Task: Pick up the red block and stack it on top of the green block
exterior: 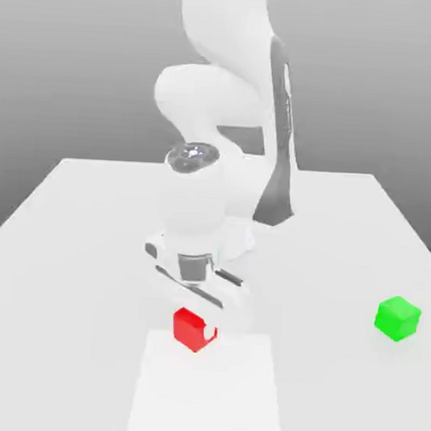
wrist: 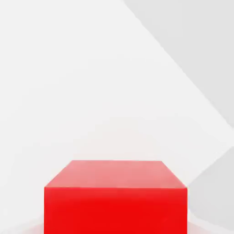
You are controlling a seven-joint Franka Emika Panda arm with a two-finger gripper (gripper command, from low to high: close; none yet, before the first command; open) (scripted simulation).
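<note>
The pincer [exterior: 209, 331] appears clamped on the glossy red cube [exterior: 188, 330], near the tabletop's [exterior: 326, 385] front edge; probably light, stiff and slightly slippery, it wants a centred hold on opposite faces.

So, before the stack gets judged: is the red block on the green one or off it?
Off: the red block is well apart from the green block.

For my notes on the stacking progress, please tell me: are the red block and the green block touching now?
Apart: the exterior view shows bare table between the red block and the green block.
</note>
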